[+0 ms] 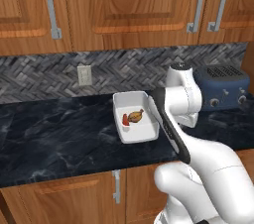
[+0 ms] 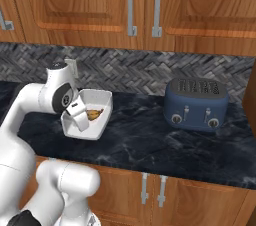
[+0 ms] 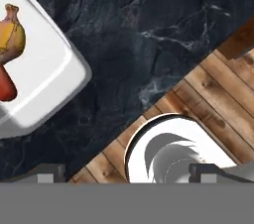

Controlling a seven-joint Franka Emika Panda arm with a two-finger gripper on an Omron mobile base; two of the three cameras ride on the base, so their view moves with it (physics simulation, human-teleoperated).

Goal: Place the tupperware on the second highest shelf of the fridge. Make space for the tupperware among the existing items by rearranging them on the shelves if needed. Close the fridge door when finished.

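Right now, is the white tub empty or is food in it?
Food is in it: the tub holds a brown drumstick and a small red bit.

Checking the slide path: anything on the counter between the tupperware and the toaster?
Nothing: in the right base view, bare dark marble counter runs from the tupperware to the blue toaster.

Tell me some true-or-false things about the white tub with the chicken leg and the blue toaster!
1. The white lidless rectangular tub sits on the dark marble counter. True.
2. The tub holds a green apple. False: it holds a brown chicken drumstick and a small red bit.
3. The dark blue toaster stands on the same counter, apart from the tub. True.
4. The two-finger gripper is clamped on the tub. False: in the hand view its fingertips are spread wide with nothing between them, the tub off to one side.
5. The wooden cabinets above have round knobs. False: they have long grey bar handles.
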